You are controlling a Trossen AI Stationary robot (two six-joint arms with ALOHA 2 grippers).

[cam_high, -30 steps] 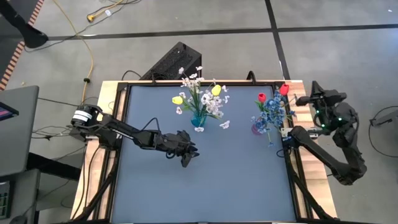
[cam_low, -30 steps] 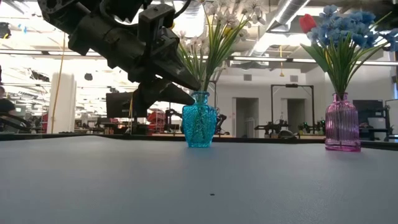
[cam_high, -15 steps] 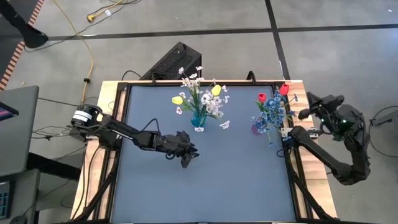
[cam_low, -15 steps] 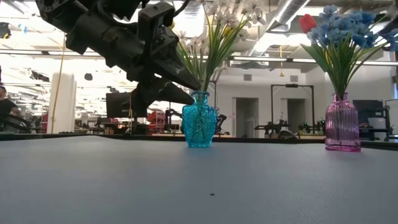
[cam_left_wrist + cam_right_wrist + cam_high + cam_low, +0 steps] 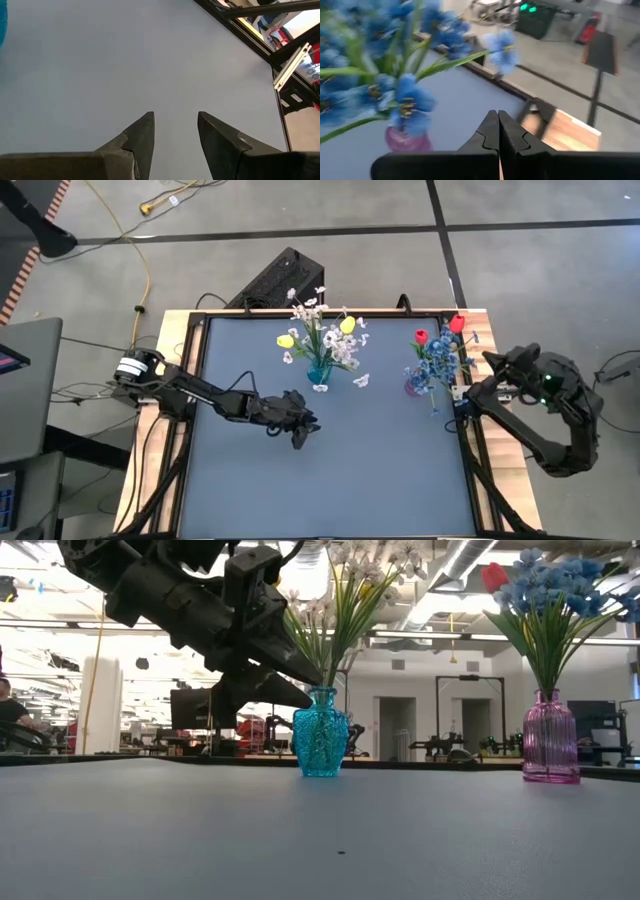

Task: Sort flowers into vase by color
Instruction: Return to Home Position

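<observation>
With the flowers [image 5: 347, 325] sorted into the teal vase [image 5: 319, 372] and violet vase [image 5: 413, 386], mind your right end effector [image 5: 492, 360], closed tight near the blue sprays [image 5: 440, 360]: a careless swing home could snag them and topple that vase, while the left end effector [image 5: 303, 435] hovers over the counter [image 5: 330, 480], spread apart.

No readable text, brand, number or sign in any view. White band [image 5: 128, 367] on the left arm's base, just off the table [image 5: 330, 470] at 9 o'clock, carries dark marks too small to read.
</observation>
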